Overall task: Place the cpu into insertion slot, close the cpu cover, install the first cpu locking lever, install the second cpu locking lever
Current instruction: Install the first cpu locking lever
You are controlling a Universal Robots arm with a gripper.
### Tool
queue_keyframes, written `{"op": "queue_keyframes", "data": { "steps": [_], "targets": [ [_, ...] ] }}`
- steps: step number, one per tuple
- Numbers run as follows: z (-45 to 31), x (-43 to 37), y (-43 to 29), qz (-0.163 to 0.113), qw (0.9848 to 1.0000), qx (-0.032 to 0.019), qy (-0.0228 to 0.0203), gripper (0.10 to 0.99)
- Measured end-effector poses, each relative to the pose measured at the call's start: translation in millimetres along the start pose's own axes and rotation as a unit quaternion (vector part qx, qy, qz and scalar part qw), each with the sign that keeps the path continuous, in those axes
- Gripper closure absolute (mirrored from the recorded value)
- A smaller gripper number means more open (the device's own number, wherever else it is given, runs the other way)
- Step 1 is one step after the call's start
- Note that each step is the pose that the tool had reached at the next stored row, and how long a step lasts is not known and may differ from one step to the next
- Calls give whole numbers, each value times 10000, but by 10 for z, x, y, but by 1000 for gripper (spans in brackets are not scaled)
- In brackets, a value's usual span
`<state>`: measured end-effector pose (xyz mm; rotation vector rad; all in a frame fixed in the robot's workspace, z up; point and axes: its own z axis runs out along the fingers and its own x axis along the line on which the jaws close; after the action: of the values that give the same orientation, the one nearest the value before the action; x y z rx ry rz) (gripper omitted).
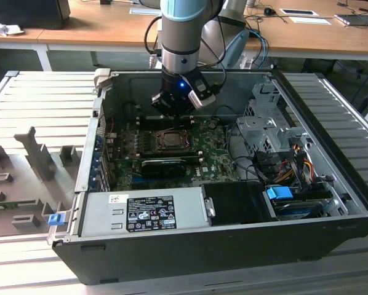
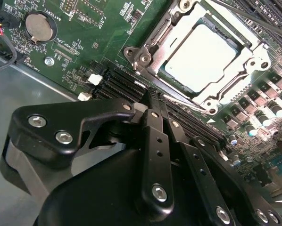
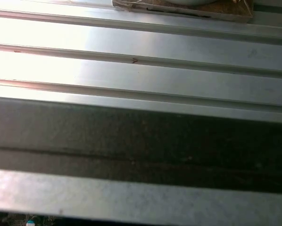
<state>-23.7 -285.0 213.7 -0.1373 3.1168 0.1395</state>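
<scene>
Inside the open computer case (image 1: 332,184), the cpu (image 2: 203,58) is seen lying flat in the insertion slot (image 2: 148,44), thin and easily hurt, best held by its edges, while the gripper (image 2: 151,96) is pressed together, holding nothing.

Long shiny metal ribs (image 3: 145,70) run side by side across a grey surface. A wide dark band (image 3: 141,146) lies between them. Bright light shines on some ribs.

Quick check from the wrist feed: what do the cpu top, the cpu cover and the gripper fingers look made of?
The cpu: pale matte metal, evenly bright and flat. The cpu cover: thin silvery sheet metal, glinting edges, apparently stamped. The gripper fingers: matte black, screw-fastened; coated metal or plastic, unclear.
</scene>
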Motion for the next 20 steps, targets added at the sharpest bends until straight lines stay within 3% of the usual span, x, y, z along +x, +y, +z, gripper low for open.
{"op": "queue_keyframes", "data": {
  "steps": [20],
  "targets": [
    [39, -9, -1, 0, 10000, 18, 1, 980]
  ]
}}
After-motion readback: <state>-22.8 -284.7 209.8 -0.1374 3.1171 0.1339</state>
